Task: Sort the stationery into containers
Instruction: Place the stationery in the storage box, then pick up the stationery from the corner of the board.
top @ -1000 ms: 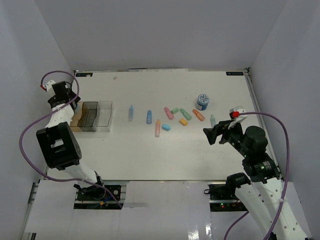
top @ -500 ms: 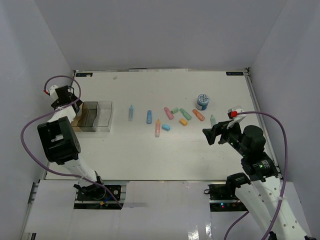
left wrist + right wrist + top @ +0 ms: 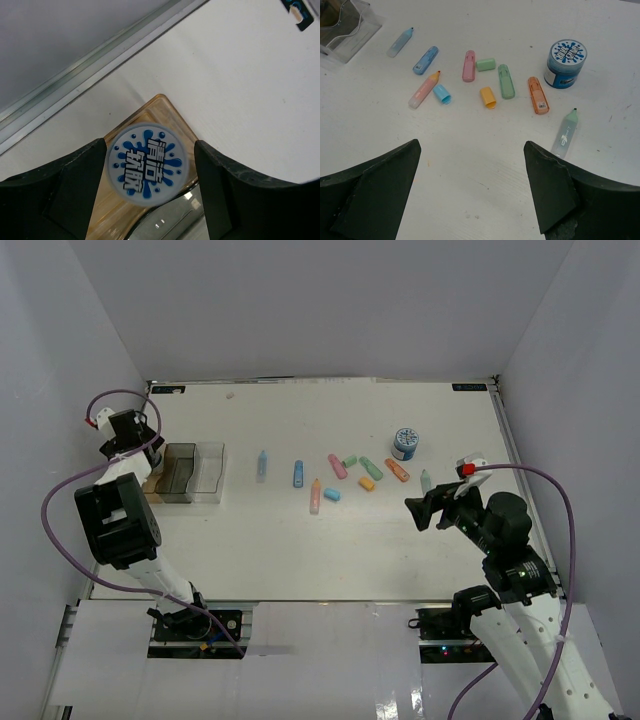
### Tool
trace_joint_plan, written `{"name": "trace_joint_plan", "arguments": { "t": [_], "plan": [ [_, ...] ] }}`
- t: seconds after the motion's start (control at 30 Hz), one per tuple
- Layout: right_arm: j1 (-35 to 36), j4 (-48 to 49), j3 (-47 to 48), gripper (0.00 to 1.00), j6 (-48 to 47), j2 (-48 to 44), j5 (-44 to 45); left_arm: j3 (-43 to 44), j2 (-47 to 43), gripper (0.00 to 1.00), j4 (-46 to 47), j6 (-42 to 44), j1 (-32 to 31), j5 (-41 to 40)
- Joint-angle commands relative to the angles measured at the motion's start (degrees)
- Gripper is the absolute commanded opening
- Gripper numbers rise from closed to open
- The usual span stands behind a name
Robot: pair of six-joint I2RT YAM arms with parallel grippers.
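Observation:
In the left wrist view a round blue-and-white roll (image 3: 147,162) sits between my left gripper's (image 3: 150,150) fingers, right above the tan container (image 3: 165,107). The jaws stand open, with a gap between the roll and the right finger (image 3: 220,180). A second roll (image 3: 405,443) stands at the table's right. Several pastel pieces lie in the middle, among them a pink one (image 3: 469,65), a green one (image 3: 506,81) and a mint marker (image 3: 566,132). My right gripper (image 3: 472,150) hovers open and empty near them.
Two clear bins (image 3: 180,472) (image 3: 209,470) stand in a row to the right of the tan one (image 3: 153,483), close to the table's left edge. White walls enclose the table on three sides.
My left wrist has shifted slightly over the tan bin and its jaws have widened off the roll. The right arm has not moved.

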Motion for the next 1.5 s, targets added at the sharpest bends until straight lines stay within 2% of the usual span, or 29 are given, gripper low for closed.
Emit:
{"name": "trace_joint_plan", "arguments": {
  "t": [0.0,0.27,0.47,0.57,0.63,0.73,0.87,0.93,0.97,1.13,1.27,1.47],
  "plan": [
    [0.3,1.9,-0.6,0.9,0.9,-0.8,-0.6,0.3,-0.7,0.82,4.0,-0.8,0.4,1.0],
    [0.4,1.7,-1.0,0.9,1.6,-1.5,0.4,0.5,-1.9,0.88,2.7,-1.2,0.4,0.8],
    [0.3,3.9,-0.2,0.9,5.8,1.8,4.7,2.8,-7.6,0.98,-5.4,-1.2,0.4,3.6],
    [0.4,3.6,3.3,0.9,8.0,9.3,7.2,1.8,-13.4,0.98,-8.3,-0.6,0.3,7.8],
    [0.3,4.3,5.7,0.94,11.0,16.2,10.7,-0.9,-17.9,0.98,-9.0,-0.4,-0.3,12.2],
    [0.3,7.5,9.1,0.96,12.7,26.3,16.0,-4.1,-24.1,0.98,-9.9,0.6,-3.8,15.2],
    [0.3,14.9,12.7,0.9,11.9,37.3,19.0,-9.6,-30.8,0.98,-10.5,6.1,-16.0,14.2],
    [0.3,17.4,14.3,0.9,9.4,43.4,20.8,-11.0,-33.6,0.98,-10.4,9.2,-19.9,13.3],
    [0.3,20.2,16.0,0.9,8.4,45.3,21.4,-12.4,-34.4,0.98,-10.4,9.9,-24.1,14.1],
    [0.3,24.6,22.2,0.9,2.0,58.7,24.5,-17.1,-37.1,0.98,-9.5,13.5,-31.8,17.5],
    [0.3,27.1,27.1,0.9,-0.9,67.0,24.6,-21.4,-37.1,0.98,-8.0,15.2,-33.6,18.8],
    [0.0,27.4,31.3,0.9,-1.7,73.7,26.1,-22.0,-36.6,0.98,-7.3,15.2,-34.1,20.3]
  ]
}}
